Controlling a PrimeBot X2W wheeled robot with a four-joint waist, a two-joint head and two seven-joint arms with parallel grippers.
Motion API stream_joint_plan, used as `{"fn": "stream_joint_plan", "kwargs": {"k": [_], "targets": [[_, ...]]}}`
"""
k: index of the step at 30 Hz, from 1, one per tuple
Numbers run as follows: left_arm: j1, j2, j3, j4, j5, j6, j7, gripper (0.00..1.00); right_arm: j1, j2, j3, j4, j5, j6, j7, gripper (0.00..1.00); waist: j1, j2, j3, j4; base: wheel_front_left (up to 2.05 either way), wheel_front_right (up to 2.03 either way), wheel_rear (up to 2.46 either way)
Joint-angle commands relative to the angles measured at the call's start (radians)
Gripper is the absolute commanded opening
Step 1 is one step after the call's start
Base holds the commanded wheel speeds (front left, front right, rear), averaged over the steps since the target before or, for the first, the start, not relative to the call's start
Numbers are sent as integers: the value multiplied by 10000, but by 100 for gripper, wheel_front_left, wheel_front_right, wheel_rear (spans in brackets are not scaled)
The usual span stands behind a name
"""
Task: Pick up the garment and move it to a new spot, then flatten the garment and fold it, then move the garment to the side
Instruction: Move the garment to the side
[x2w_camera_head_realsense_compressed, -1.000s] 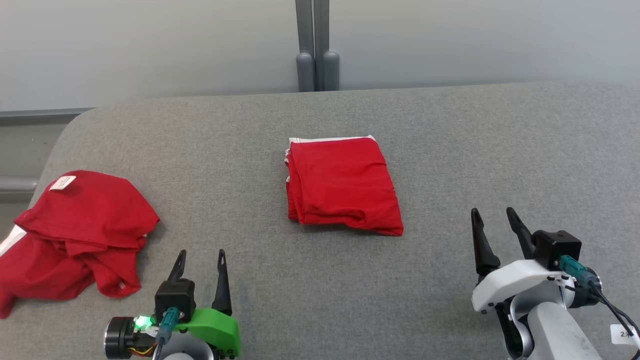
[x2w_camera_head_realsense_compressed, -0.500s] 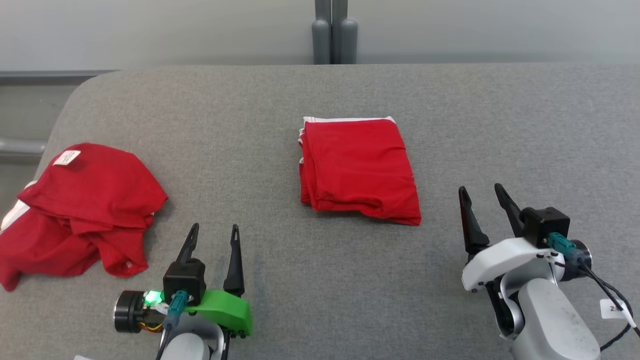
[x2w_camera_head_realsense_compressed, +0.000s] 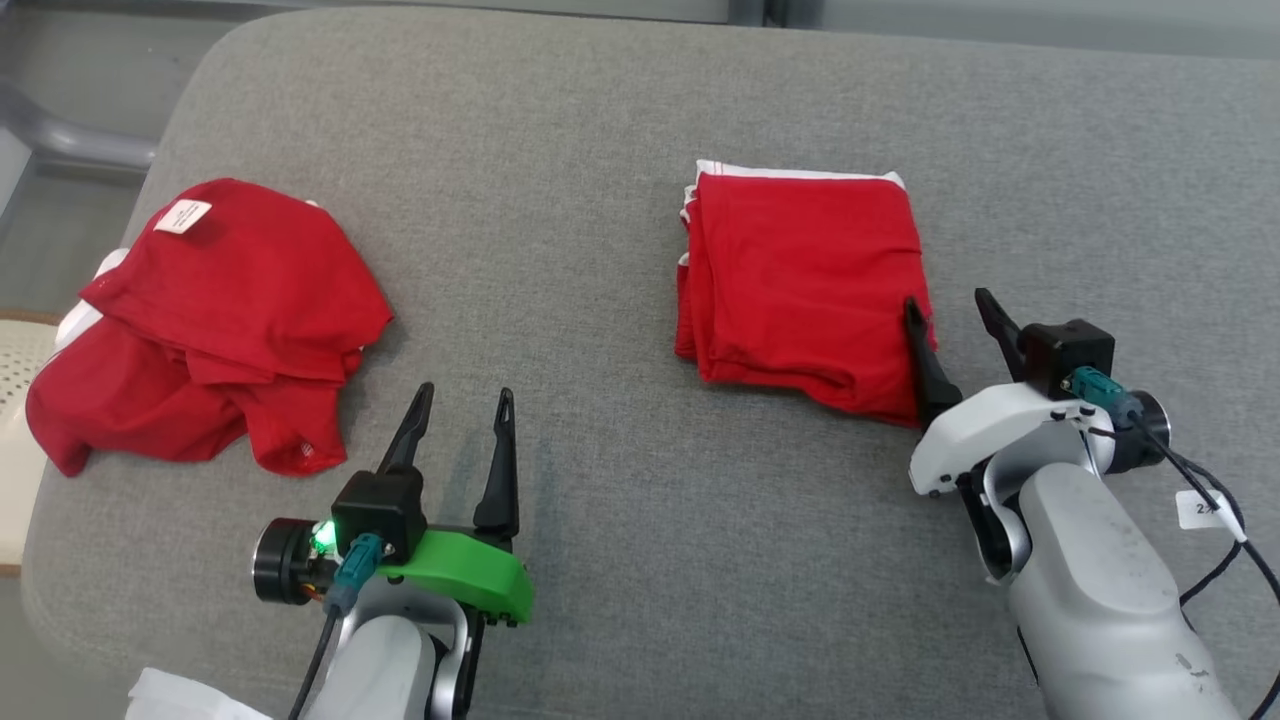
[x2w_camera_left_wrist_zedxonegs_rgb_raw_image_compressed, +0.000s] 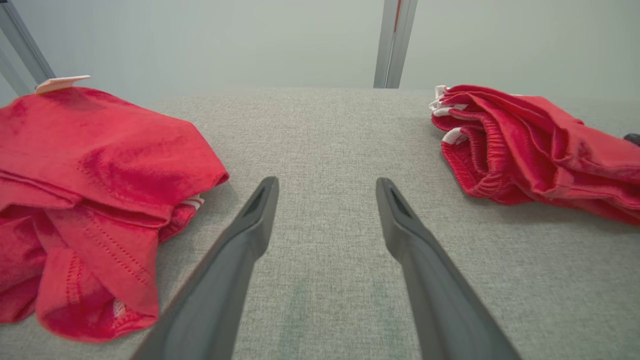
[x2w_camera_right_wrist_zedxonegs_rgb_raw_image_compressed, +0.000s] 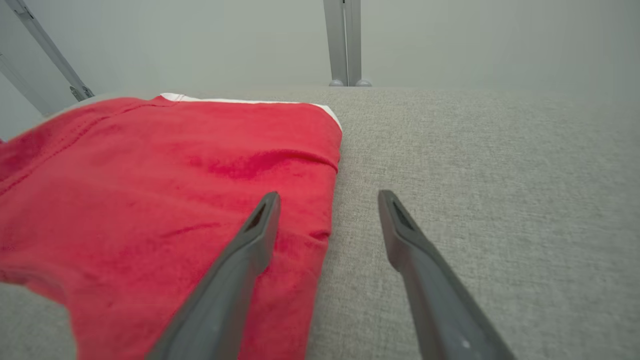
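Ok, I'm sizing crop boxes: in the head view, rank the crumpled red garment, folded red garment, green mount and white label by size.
1. crumpled red garment
2. folded red garment, only slightly smaller
3. green mount
4. white label

A small white paper tag (x2w_camera_head_realsense_compressed: 1200, 509) by the right arm starts with "2"; the rest is illegible. The white label (x2w_camera_head_realsense_compressed: 183, 216) on the crumpled red garment (x2w_camera_head_realsense_compressed: 215, 320) is too small to read.

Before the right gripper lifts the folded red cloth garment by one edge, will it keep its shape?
Probably not: the folded red cloth garment looks thin and soft, its layers loose, so it would likely droop and unfold. It seems light. Pushed, it may bunch on the grey woven surface.
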Motion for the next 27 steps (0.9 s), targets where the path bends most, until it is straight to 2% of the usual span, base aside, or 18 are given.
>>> {"fn": "stream_joint_plan", "kwargs": {"k": [1, 8, 9, 10, 11, 12, 19, 23, 27], "targets": [[-181, 33, -77, -45, -134, -135, -3, 100, -290, -45, -145, 191, 21, -4, -28, 100, 0, 0, 527, 499, 0, 0, 0], [-367, 33, -240, 11, -39, -102, -3, 100, -922, -42, -359, 1320, -207, -4, -28, 100, 0, 0, 729, 793, 0, 0, 0], [-369, 33, -239, 20, -21, -85, -3, 100, -962, -40, -331, 1483, -157, -4, -25, 95, 0, 0, 724, 796, 0, 0, 0], [-359, 33, -229, 25, 18, -60, -3, 100, -1001, -37, -282, 1616, -88, -4, -5, 45, 0, 0, 716, 783, 0, 0, 0], [-340, 33, -209, 32, 59, -53, -3, 100, -998, -36, -226, 1673, -86, -4, -4, 27, 0, 0, 700, 758, 0, 0, 0], [-309, 33, -177, 41, 80, -47, -3, 100, -971, -28, -171, 1723, -51, -4, -4, 0, 0, 0, 674, 709, 0, 0, 0], [-168, 35, -60, 206, 237, -145, -3, 100, -724, -61, -163, 1436, 149, -11, -5, 0, 0, 0, 326, 13, 0, 0, 0], [-101, 36, 37, 302, 433, -249, -3, 100, -495, -44, 94, 1123, 491, -11, -16, 0, 0, 0, 4, -832, 0, 0, 0], [-34, 36, 96, 413, 657, -417, -1, 100, -183, -49, 477, 927, 992, -9, -18, 0, 0, 0, -298, -1993, 0, 0, 0]]}}
